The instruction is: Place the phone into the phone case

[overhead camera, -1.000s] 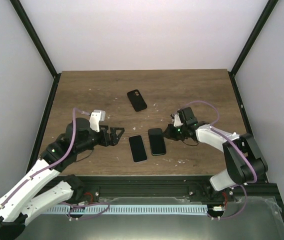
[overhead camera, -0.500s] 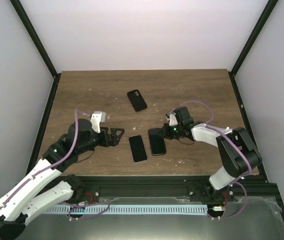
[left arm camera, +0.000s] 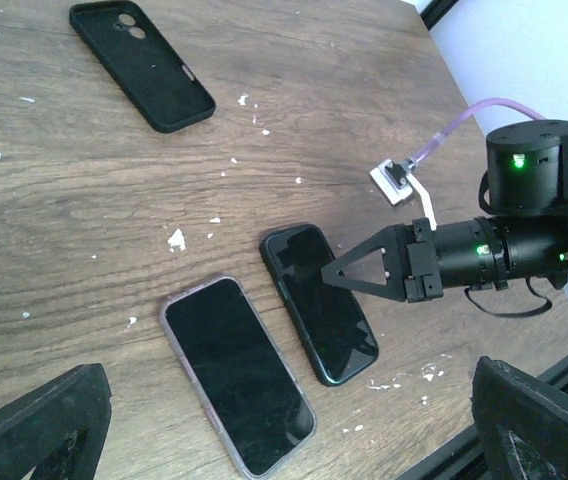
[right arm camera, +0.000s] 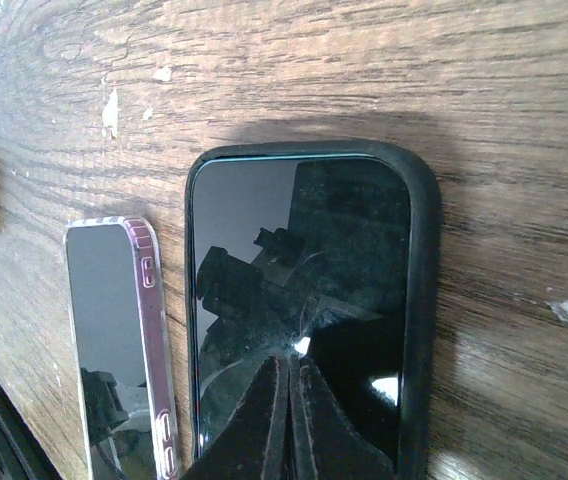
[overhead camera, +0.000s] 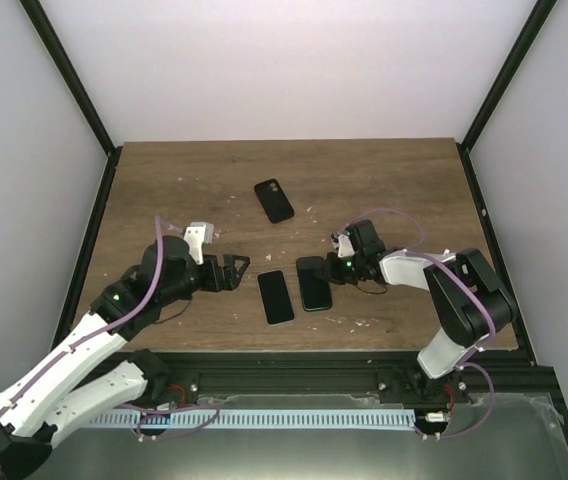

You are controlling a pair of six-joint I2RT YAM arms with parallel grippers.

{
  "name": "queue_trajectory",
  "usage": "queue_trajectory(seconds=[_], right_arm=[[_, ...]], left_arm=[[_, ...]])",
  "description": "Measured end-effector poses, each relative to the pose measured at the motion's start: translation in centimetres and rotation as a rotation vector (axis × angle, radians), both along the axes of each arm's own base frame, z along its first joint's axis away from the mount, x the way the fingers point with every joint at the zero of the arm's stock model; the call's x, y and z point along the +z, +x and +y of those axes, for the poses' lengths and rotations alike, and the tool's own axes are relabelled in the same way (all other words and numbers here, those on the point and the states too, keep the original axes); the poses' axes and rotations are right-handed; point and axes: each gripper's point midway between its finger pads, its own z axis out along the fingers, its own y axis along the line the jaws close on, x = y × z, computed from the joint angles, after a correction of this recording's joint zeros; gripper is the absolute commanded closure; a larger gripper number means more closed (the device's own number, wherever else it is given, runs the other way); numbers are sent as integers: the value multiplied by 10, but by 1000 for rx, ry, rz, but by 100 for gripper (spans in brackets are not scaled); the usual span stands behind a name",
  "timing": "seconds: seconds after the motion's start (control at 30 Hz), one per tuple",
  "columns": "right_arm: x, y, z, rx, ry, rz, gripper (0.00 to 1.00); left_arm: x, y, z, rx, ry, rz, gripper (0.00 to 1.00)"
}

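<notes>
Right now my right gripper is clenched with nothing in it. Its tips are together and down at the screen of the dark-rimmed phone; I cannot tell if they touch the glass. Just left of that one, across a thin gap, lies the phone, screen up, flat on the counter near its front edge. A clear case shows as a see-through rim round the phone's edge, so the phone sits inside that shell. My left gripper is released and empty, fingers wide apart, hanging left of the phone and not touching it. A black case with camera holes lies further back, well apart from both phones. White specks dot the wood.
</notes>
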Motion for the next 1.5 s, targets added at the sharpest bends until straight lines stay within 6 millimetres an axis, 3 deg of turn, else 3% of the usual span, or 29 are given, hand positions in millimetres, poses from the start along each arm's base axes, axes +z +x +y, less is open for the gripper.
queue_trajectory(seconds=[0.3, 0.6, 0.73, 1.13, 1.37, 1.5], right_arm=[[5, -2, -2, -5, -5, -13, 94], [63, -5, 5, 16, 69, -146, 94], [69, -18, 14, 51, 76, -147, 99], [41, -78, 22, 109, 43, -41, 99], [28, -85, 26, 109, 7, -18, 99], [2, -88, 17, 92, -53, 22, 99]], left_arm=[[-4, 4, 3, 33, 7, 13, 0], [-17, 7, 3, 62, 17, 59, 0], [-19, 7, 2, 68, 8, 73, 0], [-24, 4, -1, 61, -13, 96, 0], [-24, 5, -2, 58, -18, 93, 0], [-24, 5, -3, 58, -21, 90, 0]])
